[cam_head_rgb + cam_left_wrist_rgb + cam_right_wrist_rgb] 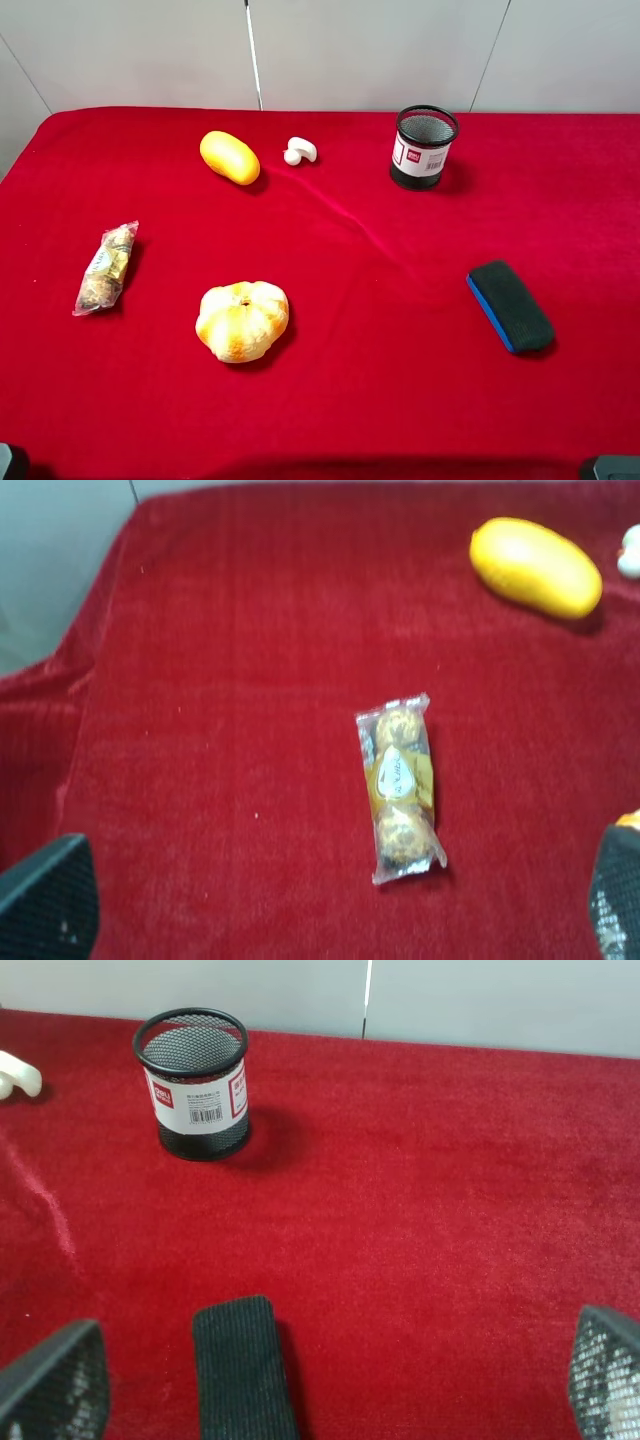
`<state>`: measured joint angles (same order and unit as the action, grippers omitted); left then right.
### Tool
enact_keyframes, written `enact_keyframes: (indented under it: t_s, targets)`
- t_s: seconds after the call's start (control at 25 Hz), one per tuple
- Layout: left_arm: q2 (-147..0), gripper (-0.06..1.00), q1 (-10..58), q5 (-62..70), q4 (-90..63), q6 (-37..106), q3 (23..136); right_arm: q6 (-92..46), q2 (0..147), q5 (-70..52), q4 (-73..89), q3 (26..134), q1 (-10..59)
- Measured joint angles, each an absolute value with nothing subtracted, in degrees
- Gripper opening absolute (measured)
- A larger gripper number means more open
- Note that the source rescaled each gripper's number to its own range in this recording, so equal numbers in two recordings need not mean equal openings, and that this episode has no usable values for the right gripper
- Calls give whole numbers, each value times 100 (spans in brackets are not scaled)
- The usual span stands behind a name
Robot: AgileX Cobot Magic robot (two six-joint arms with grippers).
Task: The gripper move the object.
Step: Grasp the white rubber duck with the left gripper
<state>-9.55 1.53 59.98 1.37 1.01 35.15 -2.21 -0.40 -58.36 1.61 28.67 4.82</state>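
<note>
Left claw (330,898): spread wide, a dark fingertip at each edge of its wrist view, held over the red surface (400,400). A packet of sweets (400,788) lies on the cloth ahead, clear of both fingers.
Right claw (328,1380): likewise spread wide. The end of a dark eraser (240,1370) lies on the cloth between its fingertips, touching neither.
White mushroom piece (300,151): at the far side of the surface, between a yellow fruit (229,157) and a black mesh pen cup (424,147). It is nearer the fruit and touches neither.
How it lies: on its side, long axis running roughly across the high view. The rounded cap faces the pen cup, and the short stub points toward the fruit and slightly forward.
Pumpkin (242,321): orange and white, front left of centre, well apart from the white piece.
Packet: near the left edge, long axis running front to back.
Eraser: on the right, black with a blue edge, lying at a slant.
Cloth: a crease runs from beside the white piece toward the front right.
</note>
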Motion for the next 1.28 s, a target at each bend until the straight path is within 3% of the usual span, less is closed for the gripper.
enact_keyframes:
  t_s: [0.96, 1.28]
  targets:
    - [-5044, 97, 147, 5982, -749, 1062, 5403, -221, -40, -5836, 161, 2867, 482]
    - [-6183, 97, 505, 5974, -762, 1140, 5993, -221, -40, -5836, 161, 2867, 482]
